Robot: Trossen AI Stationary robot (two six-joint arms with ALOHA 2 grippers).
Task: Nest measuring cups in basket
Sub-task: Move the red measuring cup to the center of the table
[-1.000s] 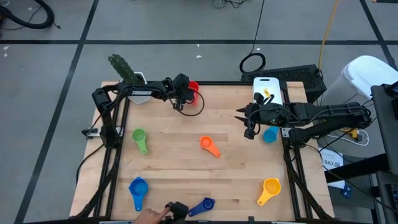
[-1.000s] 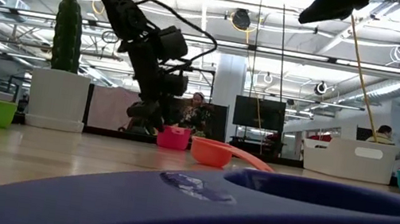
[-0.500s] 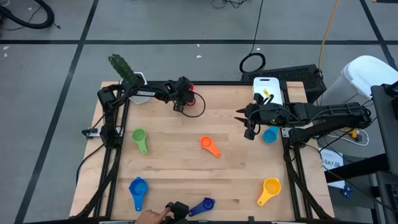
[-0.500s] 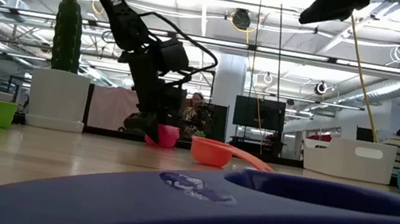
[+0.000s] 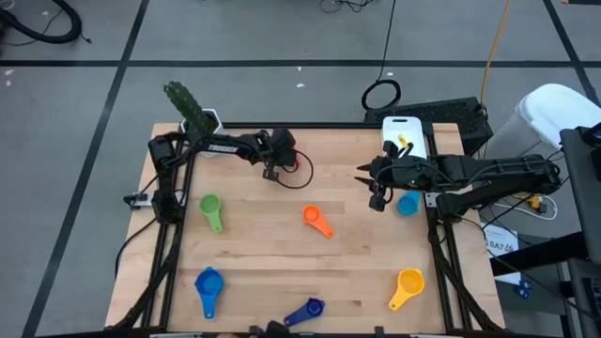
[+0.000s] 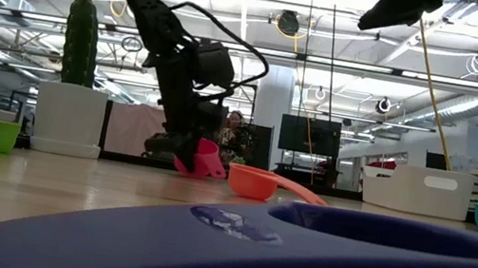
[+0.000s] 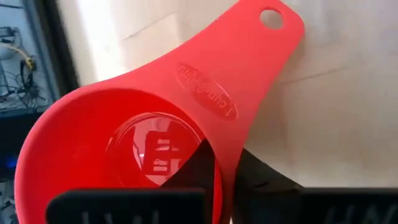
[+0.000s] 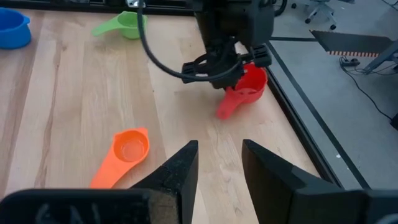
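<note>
The red measuring cup (image 7: 124,143) is at the table's far left part, in my left gripper (image 5: 273,161), which is shut on it; in the high view the gripper hides most of it. My right gripper (image 8: 217,165) hovers open over the table's right half with nothing between its fingers, and a light blue cup (image 5: 408,204) lies beside its arm. The white basket (image 5: 406,134) stands at the far right edge. Green (image 5: 210,208), orange (image 5: 315,219), blue (image 5: 208,284), dark blue (image 5: 307,312) and yellow (image 5: 407,284) cups lie bowl-up on the wood. My left gripper has the red cup by its bowl wall (image 7: 225,163), beside the root of the handle, with one finger inside the bowl and one outside. The fingers come down from above at a slant. The cup (image 6: 204,159) is tilted, its handle (image 8: 225,109) sloping down toward the wood.
A white pot with a green cactus (image 5: 202,117) stands at the far left corner, just behind the left arm. The basket holds something yellow. The dark blue cup's handle fills the front of the low view. People show in the room behind.
My left gripper has come down toward the near edge onto the red cup and shut on its wall. The cup, upright on the table before, is now tipped. A hand at the table's near edge has gone out of view.
</note>
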